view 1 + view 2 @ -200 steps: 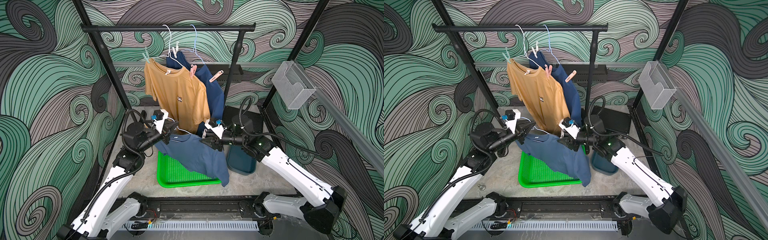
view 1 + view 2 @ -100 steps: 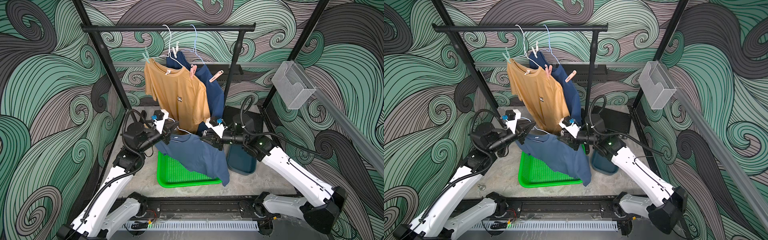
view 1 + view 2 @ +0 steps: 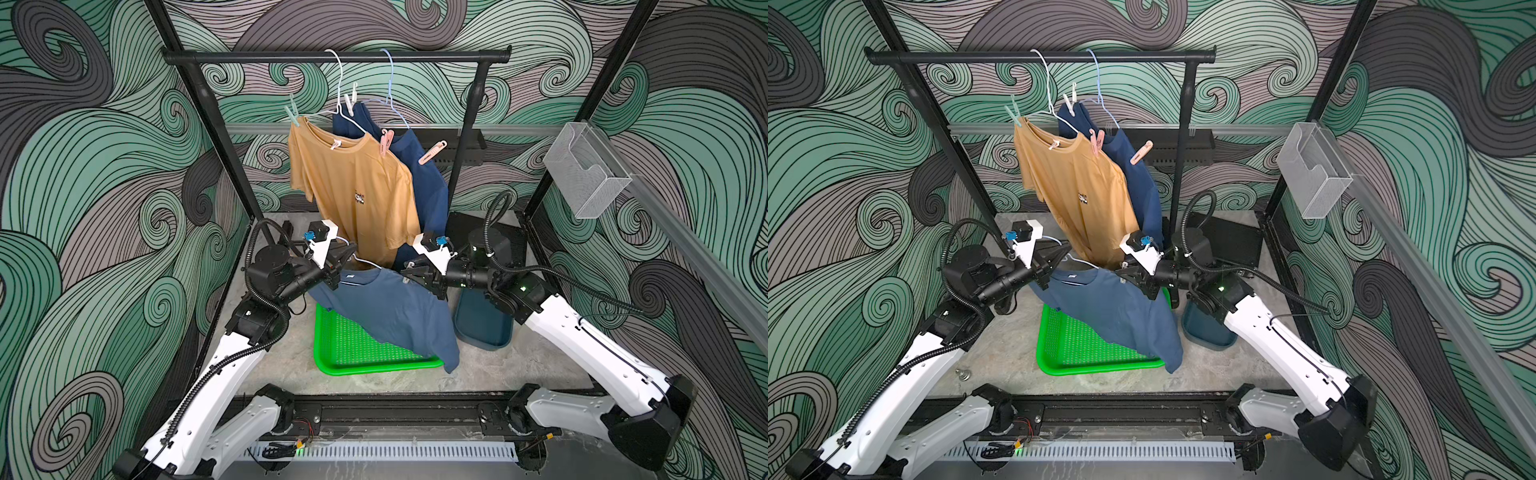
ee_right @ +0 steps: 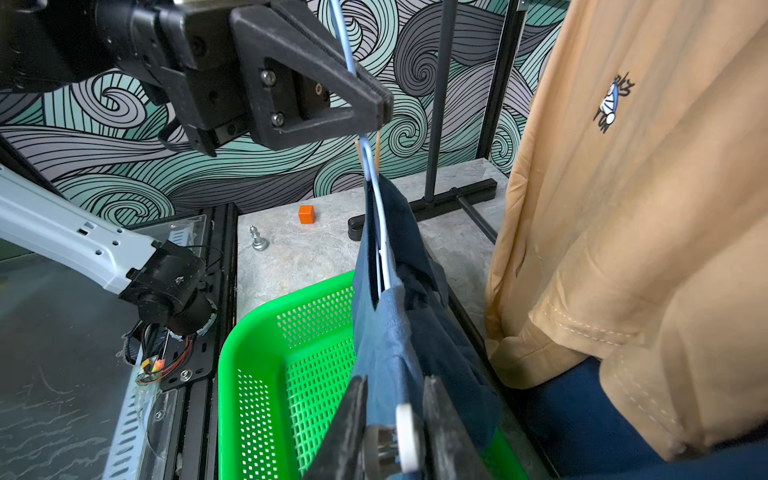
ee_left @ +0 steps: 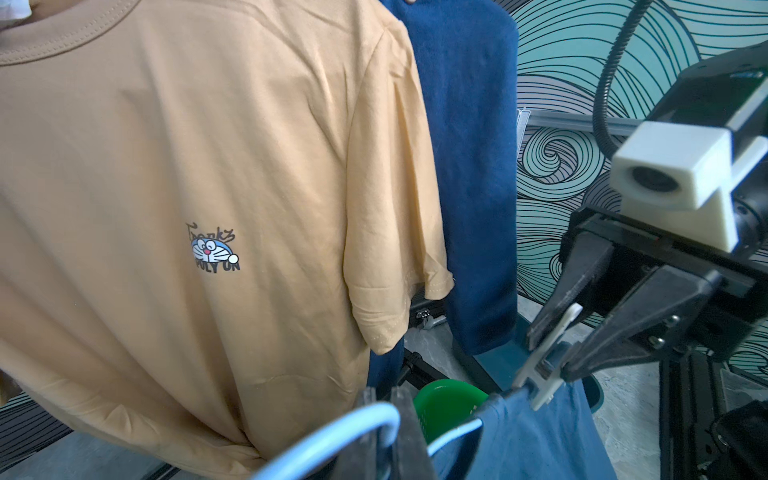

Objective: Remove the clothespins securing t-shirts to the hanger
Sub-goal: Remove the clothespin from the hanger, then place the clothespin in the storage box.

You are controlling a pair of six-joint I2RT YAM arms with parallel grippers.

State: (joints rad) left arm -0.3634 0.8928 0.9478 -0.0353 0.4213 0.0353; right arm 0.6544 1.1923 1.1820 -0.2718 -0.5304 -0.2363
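Note:
My left gripper (image 3: pixel 352 254) is shut on the hook of a light blue hanger (image 5: pixel 332 436) and holds it up over the green basket. A medium blue t-shirt (image 3: pixel 390 311) hangs from that hanger. My right gripper (image 3: pixel 409 276) is shut on a white clothespin (image 5: pixel 548 349) pinned at the shirt's right shoulder, with a finger pressing on each of its legs (image 4: pixel 405 432). An orange clothespin (image 4: pixel 376 151) shows at the other shoulder. On the rail hang a mustard t-shirt (image 3: pixel 357 183) and a navy t-shirt (image 3: pixel 428 183), pegged with mint (image 3: pixel 293 114), white (image 3: pixel 351 99), pink (image 3: pixel 386 141) and peach (image 3: pixel 432 153) clothespins.
A green mesh basket (image 3: pixel 332 353) lies under the held shirt, with a dark blue bin (image 3: pixel 478 332) to its right. The black rail (image 3: pixel 436 56) and its posts stand behind. A wire basket (image 3: pixel 582 170) hangs on the right wall. An orange cube (image 4: pixel 306 214) and a small metal piece (image 4: pixel 257 239) lie on the floor.
The right gripper's jaws have narrowed onto the white clothespin. The left gripper and the hanger have stayed where they were.

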